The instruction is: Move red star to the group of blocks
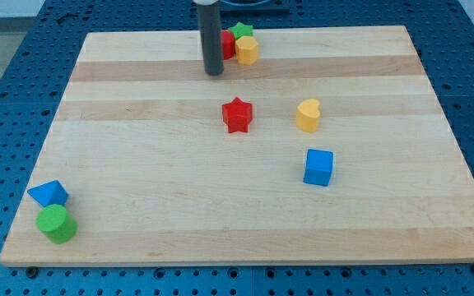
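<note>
Task not done yet, as we read it. The red star [237, 114] sits alone mid-bench, a bit far of centre, well apart from every cluster. Our end effector is just a bare dark rod — no jaws, nothing to open or close, holding nothing. Our tip [213, 72] is down on the bench [179, 205] far of the star and slightly left, not touching it, and just left of the far cluster.

That far cluster — green star [240, 30], yellow block [248, 50], and a red block [228, 45] — is probably the target group, though the task doesn't say which. If so, the star needs pushing away from us toward the far edge, and our tip is on the wrong side for that; it would have to come round to the near side of the star first. So all the pushing is left.

Other blocks: yellow heart [308, 115] right of the star, blue cube [318, 167] nearer and right, blue triangle [48, 194] touching the green cylinder [57, 224] at near left.

Hard to tell: the red block is partly behind the rod, shape unclear; yellow block's shape looks hexagonal but unsure. Rod's upper part is cut off by the frame.
</note>
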### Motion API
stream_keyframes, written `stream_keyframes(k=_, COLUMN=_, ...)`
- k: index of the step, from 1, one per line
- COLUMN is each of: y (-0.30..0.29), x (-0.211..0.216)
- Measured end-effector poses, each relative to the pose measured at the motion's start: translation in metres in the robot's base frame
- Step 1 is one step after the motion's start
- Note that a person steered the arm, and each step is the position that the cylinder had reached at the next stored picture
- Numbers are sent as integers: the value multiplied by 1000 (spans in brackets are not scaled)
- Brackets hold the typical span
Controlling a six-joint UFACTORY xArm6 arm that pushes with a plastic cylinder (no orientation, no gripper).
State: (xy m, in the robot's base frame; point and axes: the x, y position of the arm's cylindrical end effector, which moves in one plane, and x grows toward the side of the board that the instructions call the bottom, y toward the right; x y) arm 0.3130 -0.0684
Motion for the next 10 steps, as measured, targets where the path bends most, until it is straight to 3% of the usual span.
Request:
stream_keyframes(k=1, y=-29, x=25)
stream_keyframes(k=3, y=-35, x=115)
stream_keyframes(k=5, y=31, x=125)
stream_keyframes(k=8, y=40, x=94)
stream_keyframes(k=10, y=86, x=116)
